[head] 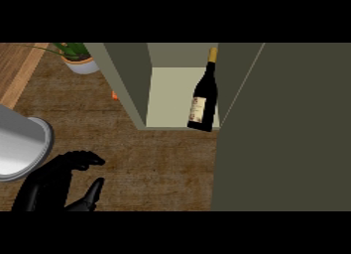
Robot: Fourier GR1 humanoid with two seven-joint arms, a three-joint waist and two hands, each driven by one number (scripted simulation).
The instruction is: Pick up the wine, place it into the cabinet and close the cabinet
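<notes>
Wine [201, 101]: dark bottle standing upright inside the open cabinet [127, 84], on its pale floor by the front edge, beside the right wall.
Left hand [58, 181]: low over the worktop [156, 158] near its front edge, fingers curled, holding nothing, well apart from the bottle.
Cabinet door [288, 129]: swung open, right of the bottle.
Plant pot [82, 63]: at the worktop's far left.

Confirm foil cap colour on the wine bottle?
Yellow-gold, on the wine bottle neck, above a dark body with a pale label. Head view, the only view, shows it.
</notes>
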